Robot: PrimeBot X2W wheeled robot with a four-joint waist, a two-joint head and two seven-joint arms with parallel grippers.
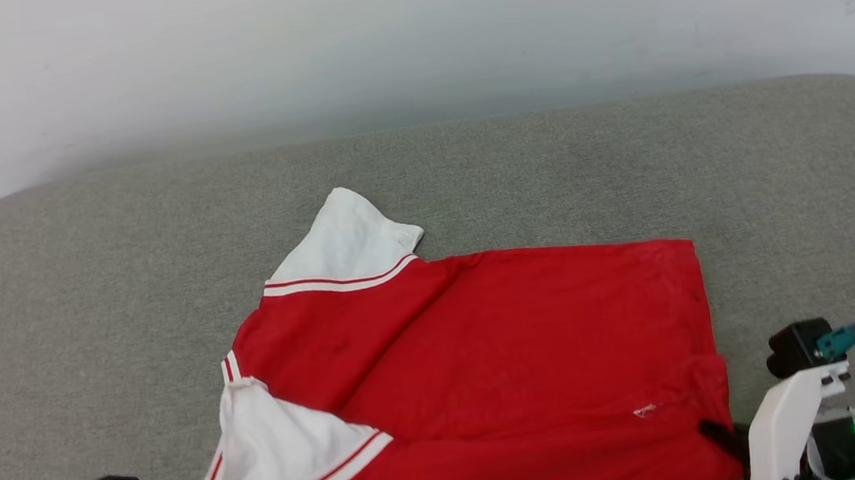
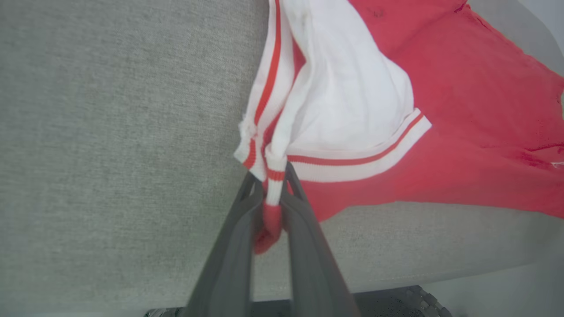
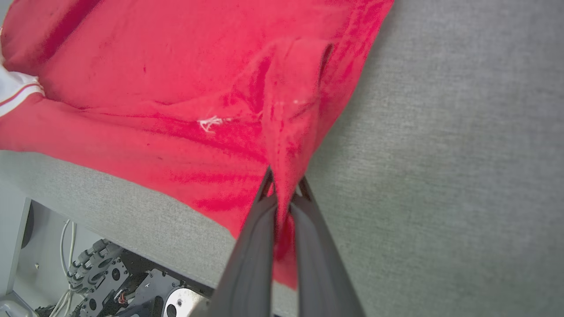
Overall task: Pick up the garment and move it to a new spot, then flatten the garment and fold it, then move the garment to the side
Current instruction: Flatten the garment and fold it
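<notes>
Two grips: left pincer (image 2: 275, 193) clamped on garment (image 1: 500, 343) at striped white end, right pincer (image 3: 284, 193) clamped on red corner. Garment lies along near edge of grey padded surface (image 1: 88, 304). Open both, let go of cloth.

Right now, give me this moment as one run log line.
left gripper: shut on garment, striped white corner | right gripper: shut on garment, red corner | garment: spread on grey cushion, white ends rumpled
</notes>
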